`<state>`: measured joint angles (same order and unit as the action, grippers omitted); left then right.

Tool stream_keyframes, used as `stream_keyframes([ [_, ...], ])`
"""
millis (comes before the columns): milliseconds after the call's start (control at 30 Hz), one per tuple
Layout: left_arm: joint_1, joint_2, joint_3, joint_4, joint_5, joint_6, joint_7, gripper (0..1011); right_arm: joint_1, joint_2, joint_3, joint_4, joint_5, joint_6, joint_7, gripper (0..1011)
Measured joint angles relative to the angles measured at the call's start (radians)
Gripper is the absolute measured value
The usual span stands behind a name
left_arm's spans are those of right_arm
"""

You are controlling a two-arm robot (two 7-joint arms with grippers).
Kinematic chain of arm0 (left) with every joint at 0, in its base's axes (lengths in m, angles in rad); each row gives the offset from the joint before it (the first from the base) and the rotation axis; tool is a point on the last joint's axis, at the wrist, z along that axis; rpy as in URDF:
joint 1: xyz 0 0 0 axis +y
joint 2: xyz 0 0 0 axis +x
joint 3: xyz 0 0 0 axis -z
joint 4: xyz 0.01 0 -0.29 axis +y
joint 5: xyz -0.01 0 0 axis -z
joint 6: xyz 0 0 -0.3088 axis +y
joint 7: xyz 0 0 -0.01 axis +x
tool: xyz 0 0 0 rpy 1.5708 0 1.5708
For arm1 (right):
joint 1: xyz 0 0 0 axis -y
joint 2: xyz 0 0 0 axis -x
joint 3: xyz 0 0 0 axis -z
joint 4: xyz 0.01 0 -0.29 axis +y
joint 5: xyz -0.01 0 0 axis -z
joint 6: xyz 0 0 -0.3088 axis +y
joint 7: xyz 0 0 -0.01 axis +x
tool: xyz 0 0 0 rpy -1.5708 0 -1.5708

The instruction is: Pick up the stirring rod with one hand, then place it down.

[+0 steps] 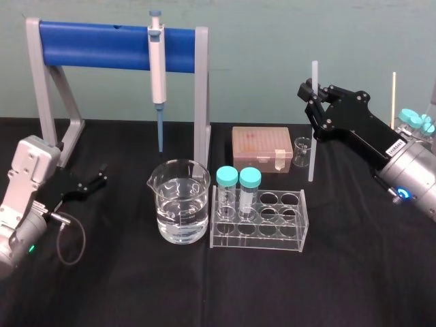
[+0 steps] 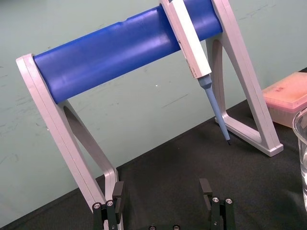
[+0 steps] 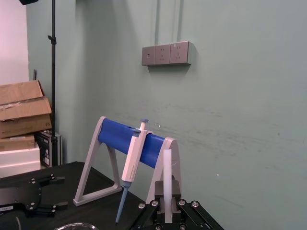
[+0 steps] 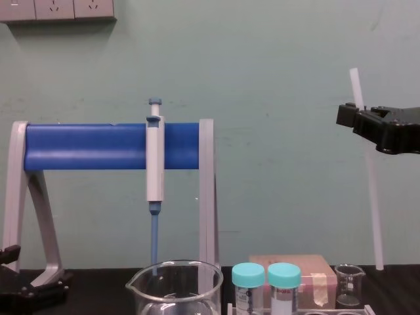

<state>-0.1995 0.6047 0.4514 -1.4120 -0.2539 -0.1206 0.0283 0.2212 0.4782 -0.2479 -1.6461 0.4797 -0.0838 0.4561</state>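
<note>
Nearest the robot stand a large clear glass beaker (image 1: 178, 211) part-filled with water and a clear acrylic rack (image 1: 259, 235) carrying two teal-capped vials (image 1: 238, 182). Left of them the black left gripper (image 1: 85, 185) rests low at the table, its fingers spread and holding nothing. Farther back on the right, the black, blocky right gripper (image 1: 315, 95) pinches the long, thin, translucent white stirring rod (image 1: 313, 143) near its upper end. The rod hangs almost upright, its lower end just beside a small glass beaker (image 1: 302, 151) and near a flat pink box (image 1: 262, 146); whether it touches the surface I cannot tell. With so much rod below the grip, a swing could tip the small beaker, or the smooth rod could slip through the pads; laid flat, it might roll. Behind is a grey stand with a blue bar (image 1: 102, 46) holding a white-and-blue pipette (image 1: 157, 65). Black cloth (image 1: 340, 286) covers the table. Beyond it are a pale green wall (image 4: 262, 65), a socket panel (image 3: 165, 53) and stacked cardboard boxes (image 3: 21, 115).
</note>
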Motion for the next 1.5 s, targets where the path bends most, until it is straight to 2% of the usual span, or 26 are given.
stream_keyframes([
  [1500, 0.0, 0.0, 0.0, 0.0, 0.0, 0.0, 0.0, 1000, 0.015, -0.004, -0.009, 0.016, 0.0, 0.001, 0.0, 71],
])
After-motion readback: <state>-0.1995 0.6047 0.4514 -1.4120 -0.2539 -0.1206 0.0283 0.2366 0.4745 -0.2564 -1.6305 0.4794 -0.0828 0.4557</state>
